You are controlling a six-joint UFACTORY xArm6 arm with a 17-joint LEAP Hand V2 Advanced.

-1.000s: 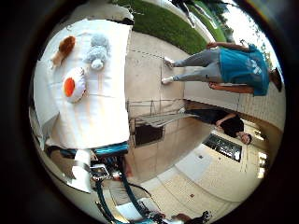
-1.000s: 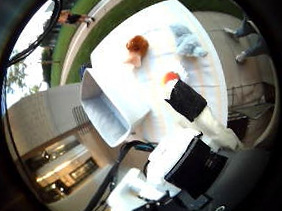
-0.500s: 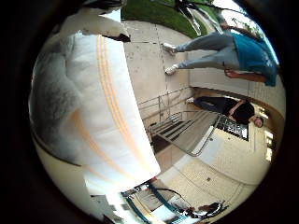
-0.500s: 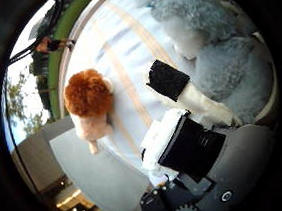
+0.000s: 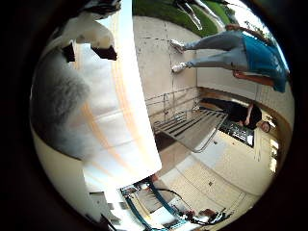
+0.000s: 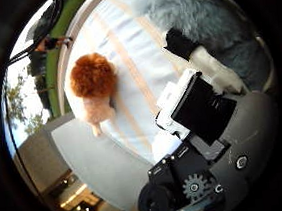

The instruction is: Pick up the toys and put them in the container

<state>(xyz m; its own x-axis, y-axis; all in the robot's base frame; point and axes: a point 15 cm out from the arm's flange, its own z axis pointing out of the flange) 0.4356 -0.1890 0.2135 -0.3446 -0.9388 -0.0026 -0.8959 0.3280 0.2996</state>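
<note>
Hand (image 6: 201,104): fingertip on grey plush toy (image 6: 208,18); grip state can't tell.
Grey toy: close to palm, partly cut off.
Lion toy (image 6: 93,87): on striped cloth (image 6: 133,81), apart.

I see counter (image 6: 135,151) under white cloth (image 6: 125,46) with faint orange stripes. Grey furry toy (image 6: 208,18) lies on cloth, close under palm. Orange-maned lion toy (image 6: 93,87) lies on cloth near counter edge, apart from grey one. Cannot tell left from right here.
</note>
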